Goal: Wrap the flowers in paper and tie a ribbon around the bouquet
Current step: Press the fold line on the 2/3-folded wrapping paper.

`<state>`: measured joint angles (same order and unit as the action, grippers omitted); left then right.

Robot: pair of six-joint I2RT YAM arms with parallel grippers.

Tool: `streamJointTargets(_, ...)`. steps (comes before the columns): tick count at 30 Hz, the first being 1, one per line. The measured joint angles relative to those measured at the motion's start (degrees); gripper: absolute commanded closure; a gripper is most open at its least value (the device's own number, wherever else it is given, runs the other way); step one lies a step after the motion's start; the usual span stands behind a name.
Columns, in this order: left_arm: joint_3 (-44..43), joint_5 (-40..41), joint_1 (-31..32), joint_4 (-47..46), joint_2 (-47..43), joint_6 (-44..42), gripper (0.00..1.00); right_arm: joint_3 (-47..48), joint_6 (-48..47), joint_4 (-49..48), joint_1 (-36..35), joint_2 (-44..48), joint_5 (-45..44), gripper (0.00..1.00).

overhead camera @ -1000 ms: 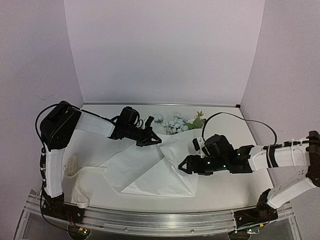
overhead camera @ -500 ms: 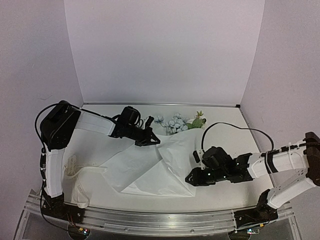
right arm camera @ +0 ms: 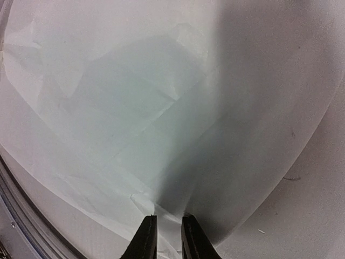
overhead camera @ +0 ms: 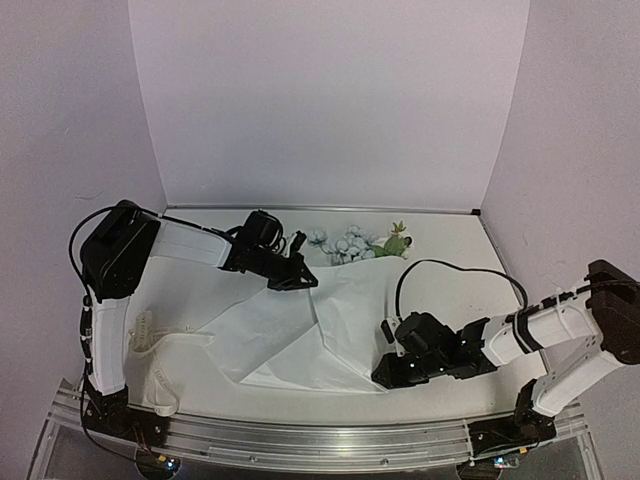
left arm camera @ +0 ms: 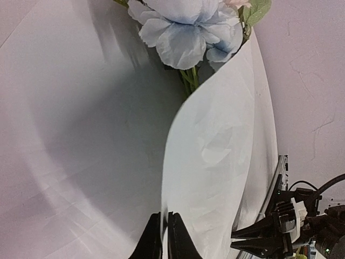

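**White sheet, blooms and ribbon share a tabletop**

A pale tabletop (overhead camera: 450, 260), closed in by plain walls and edged at the front by a metal rail (overhead camera: 330, 438), carries three things. The paper (overhead camera: 300, 340), a large crinkled white sheet, lies across the middle, folded so that one flap overlaps another, its far left edge lifted off the surface. At the sheet's far side lie the flowers (overhead camera: 352, 244), pale blue-white blooms and green leaves resting near the back wall, their stems hidden under the paper. The ribbon (overhead camera: 147, 340) lies in loose curls at the left, one strand reaching toward the sheet's left corner.
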<state>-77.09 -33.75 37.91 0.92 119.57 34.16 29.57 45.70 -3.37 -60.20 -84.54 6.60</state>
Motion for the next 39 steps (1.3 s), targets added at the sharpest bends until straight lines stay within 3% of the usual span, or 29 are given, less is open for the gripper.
streamJointTargets(5,-0.19,3.08,0.0,1.91,-0.21,-0.88,0.47,0.06,0.63,-1.42,-0.49,-0.72,-0.74,0.84)
streamJointTargets(9,0.25,6.2,0.06,5.08,-3.12,-1.43,0.43,0.08,0.95,-1.64,-0.79,-0.83,-1.24,0.84)
streamJointTargets(15,2.91,9.83,2.46,6.66,-13.15,-0.17,0.53,1.84,1.33,-1.03,-1.99,-2.35,-2.31,0.85)
streamJointTargets(22,12.13,5.69,9.77,0.46,-18.14,6.4,0.69,3.9,2.82,-0.42,-4.87,-4.23,-5.47,0.85)
streamJointTargets(28,19.46,2.22,12.98,-5.81,-16.36,10.38,0.71,4.15,4.25,-0.4,-6.42,-4.6,-8.34,0.84)
streamJointTargets(39,21.32,2.17,13.73,-11.78,-10.76,10.59,0.72,4.03,5.0,-0.6,-6.65,-4.6,-9.05,0.83)
